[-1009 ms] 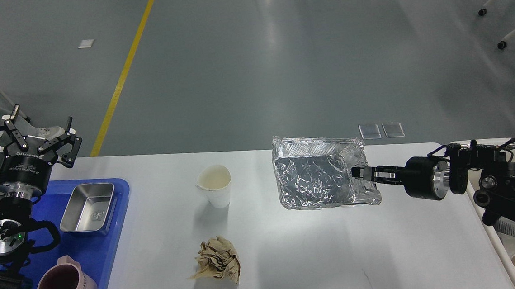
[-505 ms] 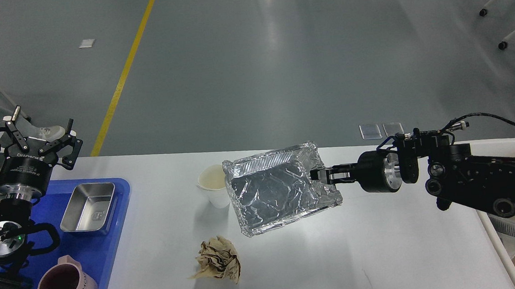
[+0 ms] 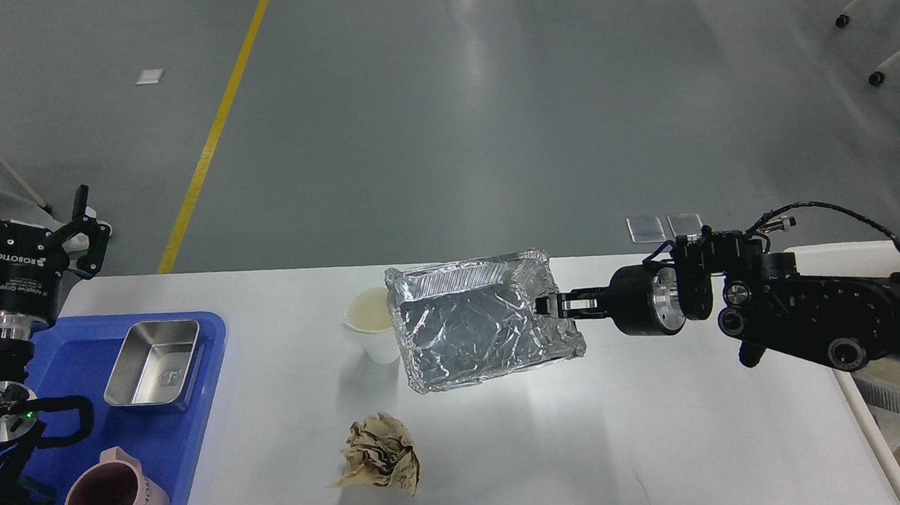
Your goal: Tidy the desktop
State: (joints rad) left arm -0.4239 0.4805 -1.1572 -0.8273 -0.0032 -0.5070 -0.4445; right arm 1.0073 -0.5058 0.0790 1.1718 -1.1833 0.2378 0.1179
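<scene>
1 head view, high, facing forward and down, desktop (image 3: pixel 512 454) near

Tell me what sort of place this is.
Likely a robotics lab or workshop hall: a grey sealed floor with a yellow marking line, wheeled stand legs, and a white desktop staged with clutter.

Foil tray (image 3: pixel 480 325) leftward, beside paper cup (image 3: pixel 368 323).

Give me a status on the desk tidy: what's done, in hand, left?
Done: steel pan and pink mug sit on the blue tray.
In hand: right gripper holds the foil tray by its edge, above the desktop.
Left: paper cup and crumpled paper. Left gripper is open, empty.
</scene>
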